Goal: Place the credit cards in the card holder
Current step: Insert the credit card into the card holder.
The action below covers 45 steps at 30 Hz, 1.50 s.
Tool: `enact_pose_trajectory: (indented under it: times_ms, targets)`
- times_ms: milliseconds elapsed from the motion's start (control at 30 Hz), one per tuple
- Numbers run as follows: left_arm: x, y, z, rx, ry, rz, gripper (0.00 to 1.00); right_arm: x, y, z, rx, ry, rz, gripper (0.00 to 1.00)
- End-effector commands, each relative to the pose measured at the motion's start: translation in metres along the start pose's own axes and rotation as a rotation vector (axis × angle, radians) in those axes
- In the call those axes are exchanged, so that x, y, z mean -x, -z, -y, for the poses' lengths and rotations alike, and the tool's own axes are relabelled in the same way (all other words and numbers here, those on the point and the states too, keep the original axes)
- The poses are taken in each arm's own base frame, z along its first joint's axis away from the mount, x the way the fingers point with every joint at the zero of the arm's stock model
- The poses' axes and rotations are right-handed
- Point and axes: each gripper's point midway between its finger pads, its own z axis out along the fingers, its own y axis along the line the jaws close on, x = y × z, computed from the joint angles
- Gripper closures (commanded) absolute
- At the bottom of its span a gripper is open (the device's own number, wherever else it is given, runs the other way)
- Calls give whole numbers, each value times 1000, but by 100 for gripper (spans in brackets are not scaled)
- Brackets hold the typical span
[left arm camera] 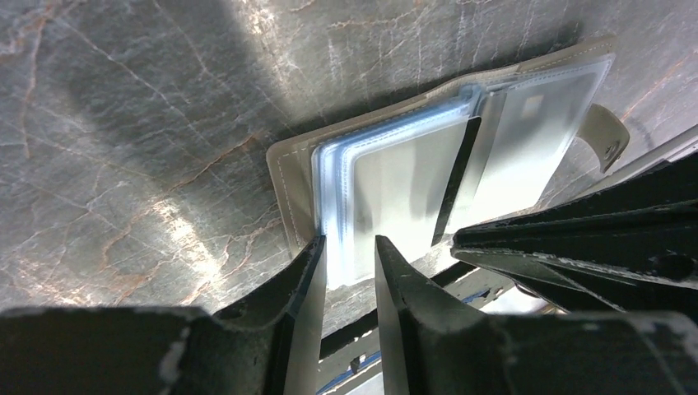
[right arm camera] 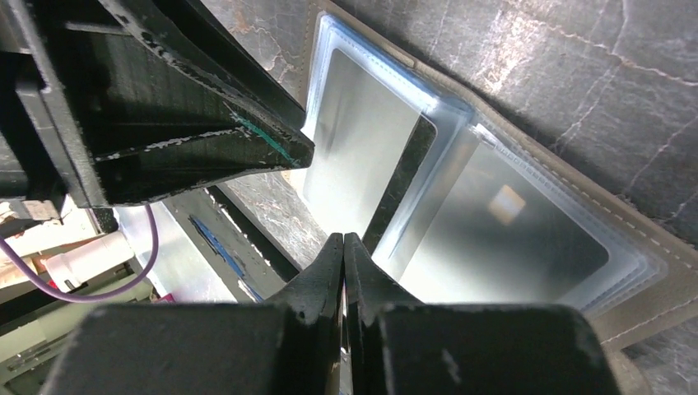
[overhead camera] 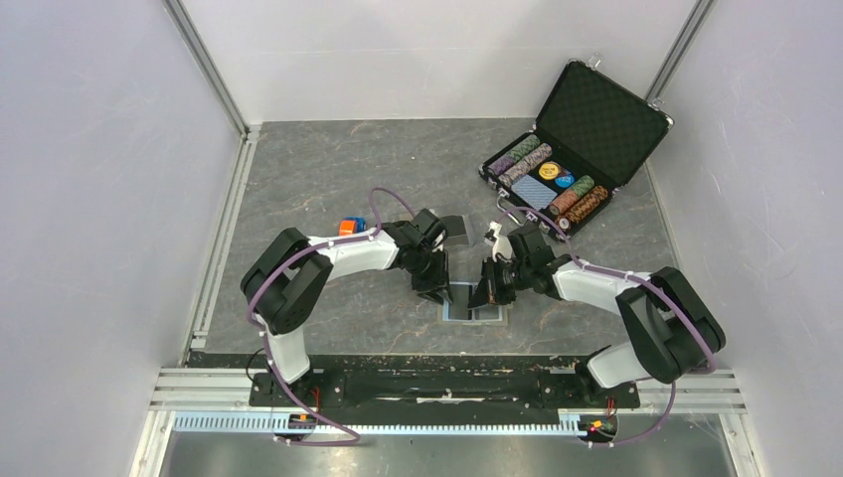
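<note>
The card holder (overhead camera: 475, 310) lies open on the table near the front edge, its grey-taupe rim (left arm camera: 284, 181) framing clear sleeves. A grey credit card (left arm camera: 457, 177) with a black stripe lies flat in the left-hand sleeve, and it also shows in the right wrist view (right arm camera: 401, 183). My left gripper (left arm camera: 350, 243) is open, its tips astride the near edge of the left-hand sleeves. My right gripper (right arm camera: 343, 239) is shut, its tips right at the card's near end. Whether it pinches the card I cannot tell. Both grippers hang close together over the holder, left (overhead camera: 437, 286) and right (overhead camera: 489, 290).
An open black poker-chip briefcase (overhead camera: 582, 149) sits at the back right. A dark flat rectangle (overhead camera: 457, 231) lies just behind the left gripper, and a small orange and blue object (overhead camera: 350, 227) beside the left arm. The holder's snap tab (left arm camera: 607, 136) sticks out at its right side.
</note>
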Motion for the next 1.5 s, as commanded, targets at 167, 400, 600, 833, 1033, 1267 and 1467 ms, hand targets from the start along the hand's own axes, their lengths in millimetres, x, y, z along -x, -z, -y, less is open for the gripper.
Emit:
enact_pose_trajectory:
  times_ms: [167,400,600,833,1033,1267,1467]
  targets:
    - [13,5,24,-73,-45,29,67,0,-9,23,-82,50,-20,100]
    - [9,0,33,-115,-56,0,67,-2,-12,27,-95,51,-32,100]
    - [8,-1,47,-176,-79,-9,67,-3,-12,28,-93,52,-33,100]
    - [8,0,45,-159,-76,-12,97,14,-7,5,-24,81,4,100]
    - [6,9,34,-87,-89,-7,98,41,6,-31,59,122,75,100]
    - [6,26,22,24,-132,-19,98,48,16,-45,86,124,104,100]
    - [7,35,14,99,-142,-29,98,51,22,-33,42,99,122,100]
